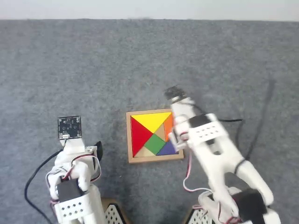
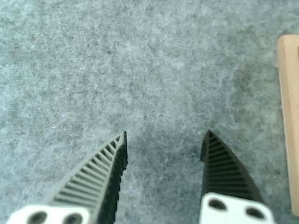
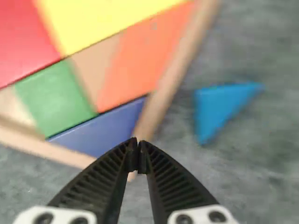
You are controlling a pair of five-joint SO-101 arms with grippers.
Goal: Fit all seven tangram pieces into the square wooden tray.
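Note:
The square wooden tray [image 1: 129, 140] lies mid-table and holds yellow [image 1: 152, 120], red [image 1: 139, 135], green [image 1: 154, 142], orange [image 1: 168, 123] and dark blue [image 1: 167, 149] pieces. In the right wrist view my right gripper [image 3: 138, 142] is shut with nothing in it, over the tray rim [image 3: 173, 79] beside the dark blue piece [image 3: 103, 133]. A light blue triangle [image 3: 219, 107] lies on the carpet just outside that rim. A bare tan patch [image 3: 86, 70] shows between green [image 3: 51, 98] and orange [image 3: 135, 65]. My left gripper [image 2: 166, 137] hangs open over bare carpet, left of the tray edge [image 2: 289, 116].
Grey carpet covers the whole table. The right arm [image 1: 210, 140] leans over the tray's right side and hides the ground there. Cables [image 1: 261, 121] trail to the right of it. The left arm [image 1: 74, 168] stays near the front left.

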